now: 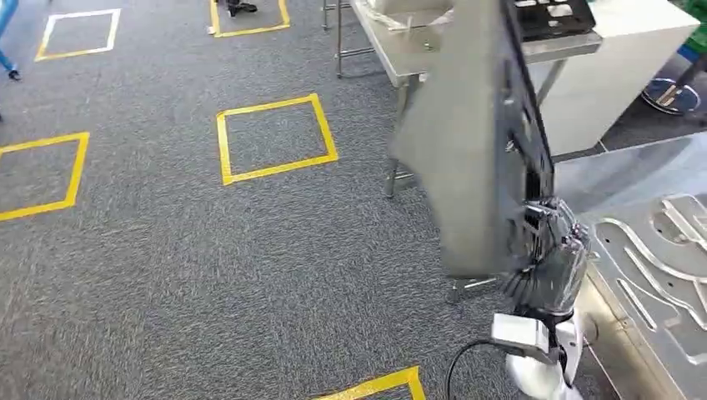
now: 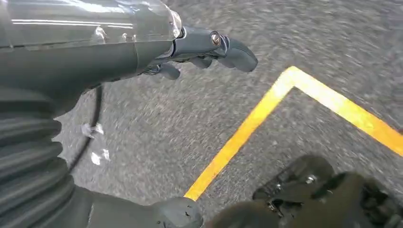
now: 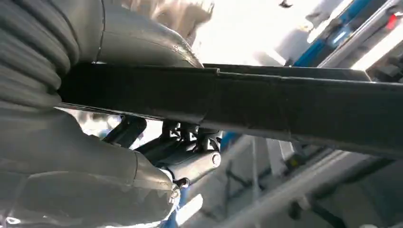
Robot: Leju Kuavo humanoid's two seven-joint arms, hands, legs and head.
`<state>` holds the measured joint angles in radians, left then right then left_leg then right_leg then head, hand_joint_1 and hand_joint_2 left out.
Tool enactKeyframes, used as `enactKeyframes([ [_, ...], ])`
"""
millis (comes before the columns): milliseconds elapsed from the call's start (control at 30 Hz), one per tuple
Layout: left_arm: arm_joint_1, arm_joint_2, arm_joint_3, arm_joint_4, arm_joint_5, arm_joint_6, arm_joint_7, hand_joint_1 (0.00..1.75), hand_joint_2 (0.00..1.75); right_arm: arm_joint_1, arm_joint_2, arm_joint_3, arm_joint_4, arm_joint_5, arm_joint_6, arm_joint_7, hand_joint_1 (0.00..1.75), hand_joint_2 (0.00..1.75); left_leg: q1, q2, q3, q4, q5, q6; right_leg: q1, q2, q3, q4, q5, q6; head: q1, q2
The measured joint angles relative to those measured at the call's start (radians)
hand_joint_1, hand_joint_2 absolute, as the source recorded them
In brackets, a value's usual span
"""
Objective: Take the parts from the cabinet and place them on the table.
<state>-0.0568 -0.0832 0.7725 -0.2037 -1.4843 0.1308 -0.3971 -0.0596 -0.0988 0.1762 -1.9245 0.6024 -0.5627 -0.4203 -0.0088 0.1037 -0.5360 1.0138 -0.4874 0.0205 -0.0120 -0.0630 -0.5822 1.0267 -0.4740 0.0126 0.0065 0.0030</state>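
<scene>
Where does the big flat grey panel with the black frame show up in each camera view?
Head view: the flat grey panel with the black frame stands on edge right of centre, gripped at its lower end by the right robot hand.
Left wrist view: I cannot find the panel there.
Right wrist view: its dark edge crosses the picture as a long bar.
Shared landmark: the right robot hand, wrapped around the panel in both views.

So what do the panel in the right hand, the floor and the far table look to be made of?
Panel, gripped by the right hand: a rigid sheet with a dull grey felt-like face and a black edge, possibly plastic. Floor: speckled grey carpet with a looped texture and yellow tape squares. Table: probably stainless steel, with shiny silver legs and a reflective top.
</scene>
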Motion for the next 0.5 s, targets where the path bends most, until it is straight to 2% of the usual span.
enactKeyframes([
  [33,-0.002,0.0,0.0,0.0,-0.002,-0.002,-0.003,0.0,1.75,-0.01,-0.005,0.0,0.008,0.019,-0.007,0.014,1.75,1.75,0.0,0.007,0.001,0.0,0.0,-0.003,0.002,0.008,-0.002,0.002,-0.001,-0.002,-0.003,0.0],
  [100,-0.007,0.0,-0.002,0.0,-0.002,-0.003,-0.011,0.0,1.75,-0.03,-0.017,-0.002,0.027,0.03,-0.008,0.033,1.75,1.75,0.002,0.026,0.003,0.001,-0.002,-0.013,0.004,0.031,-0.007,-0.001,0.005,-0.016,-0.002,0.0],
  [133,-0.008,0.0,-0.002,0.0,-0.002,-0.004,-0.014,0.0,1.75,-0.036,-0.018,-0.002,0.032,0.031,-0.009,0.037,1.75,1.75,0.007,0.006,-0.001,0.011,-0.015,-0.021,-0.002,0.04,-0.005,-0.006,0.01,-0.024,-0.003,0.0],
  [167,-0.008,0.0,-0.002,0.0,-0.002,-0.006,-0.016,0.0,1.75,-0.044,-0.02,-0.002,0.036,0.032,-0.011,0.039,1.75,1.75,0.011,-0.045,-0.016,0.05,-0.047,-0.026,-0.003,0.049,-0.007,-0.007,0.012,-0.027,-0.006,0.0],
  [200,-0.006,0.0,-0.002,0.0,-0.002,-0.01,-0.016,0.0,1.75,-0.052,-0.02,-0.002,0.041,0.033,-0.013,0.041,1.75,1.75,0.013,-0.072,-0.046,0.118,-0.087,-0.028,-0.003,0.057,-0.01,-0.007,0.014,-0.031,-0.008,0.0],
  [233,-0.005,0.0,-0.002,0.0,-0.002,-0.012,-0.016,0.0,1.75,-0.054,-0.019,-0.002,0.046,0.033,-0.013,0.041,1.75,1.75,0.014,-0.086,-0.082,0.199,-0.125,-0.03,-0.002,0.067,-0.011,-0.006,0.015,-0.032,-0.01,0.0],
  [267,-0.004,-0.001,-0.002,0.0,-0.002,-0.013,-0.014,0.0,1.75,-0.054,-0.018,-0.002,0.05,0.033,-0.014,0.041,1.75,1.75,0.014,-0.093,-0.116,0.272,-0.15,-0.031,-0.001,0.079,-0.012,-0.006,0.015,-0.033,-0.01,0.0],
  [300,-0.002,-0.001,-0.002,0.0,0.0,-0.016,-0.011,0.0,1.75,-0.054,-0.018,0.0,0.055,0.033,-0.015,0.041,1.75,1.75,0.014,-0.095,-0.139,0.317,-0.155,-0.031,0.0,0.093,-0.013,-0.004,0.015,-0.033,-0.01,0.0],
  [333,-0.001,0.0,-0.002,0.0,0.001,-0.018,-0.005,0.0,1.75,-0.054,-0.018,0.003,0.06,0.033,-0.016,0.041,1.75,1.75,0.014,-0.095,-0.137,0.308,-0.131,-0.028,0.001,0.107,-0.012,-0.003,0.015,-0.033,-0.01,0.0],
  [367,-0.001,-0.001,-0.002,0.0,0.0,-0.018,-0.001,0.0,1.75,-0.054,-0.018,0.006,0.064,0.033,-0.018,0.041,1.75,1.75,0.014,-0.098,-0.116,0.255,-0.091,-0.024,0.002,0.121,-0.012,-0.001,0.015,-0.033,-0.01,0.0],
  [400,-0.001,-0.001,-0.002,0.0,0.0,-0.018,0.0,0.0,1.75,-0.054,-0.018,0.008,0.066,0.033,-0.02,0.041,1.75,1.75,0.013,-0.106,-0.079,0.167,-0.04,-0.017,0.002,0.135,-0.011,-0.001,0.015,-0.032,-0.01,0.0],
  [433,-0.002,0.0,-0.002,0.0,0.0,-0.018,0.003,0.0,1.75,-0.054,-0.018,0.01,0.067,0.033,-0.021,0.041,1.75,1.75,0.013,-0.131,-0.042,0.079,0.005,-0.01,0.001,0.147,-0.01,-0.001,0.015,-0.032,-0.01,0.0],
  [467,0.0,0.001,-0.002,0.0,0.0,-0.018,0.005,0.0,1.75,-0.054,-0.017,0.013,0.069,0.033,-0.022,0.04,1.75,1.75,0.015,-0.203,-0.021,0.026,0.008,-0.004,-0.001,0.157,-0.014,-0.001,0.017,-0.028,-0.008,0.0],
  [500,0.001,0.001,-0.002,0.0,0.0,-0.018,0.005,0.0,1.75,-0.057,-0.017,0.016,0.072,0.033,-0.024,0.04,1.75,1.75,0.017,-0.207,-0.016,0.008,0.01,-0.004,-0.002,0.173,-0.02,0.003,0.02,-0.021,-0.008,0.0],
])
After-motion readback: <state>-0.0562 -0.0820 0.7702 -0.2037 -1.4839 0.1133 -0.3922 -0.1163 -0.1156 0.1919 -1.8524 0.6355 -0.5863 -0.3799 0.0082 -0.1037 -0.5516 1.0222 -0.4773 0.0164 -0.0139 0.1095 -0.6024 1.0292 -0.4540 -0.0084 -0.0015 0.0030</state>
